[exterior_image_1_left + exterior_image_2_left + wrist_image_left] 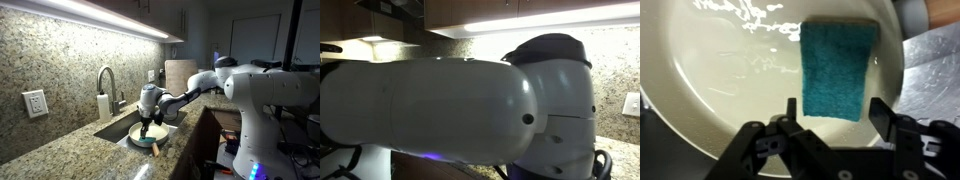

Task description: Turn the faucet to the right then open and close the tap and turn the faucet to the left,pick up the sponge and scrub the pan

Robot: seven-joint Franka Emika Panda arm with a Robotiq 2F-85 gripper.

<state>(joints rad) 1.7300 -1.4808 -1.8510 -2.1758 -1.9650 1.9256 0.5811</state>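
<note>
Sponge (840, 70) is lying flat inside the pan (720, 90), the jaws standing apart astride its near edge and not yet pinching, likely lining up a grasp for scrubbing; beyond, the faucet (111, 82) is standing untouched.

No legible text, label or number — nothing readable

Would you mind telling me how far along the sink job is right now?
Done: the sponge lies flat in the pan. In hand: open fingers straddle its near edge, not gripping. Left: scrubbing; the faucet steps cannot be judged here.
</note>
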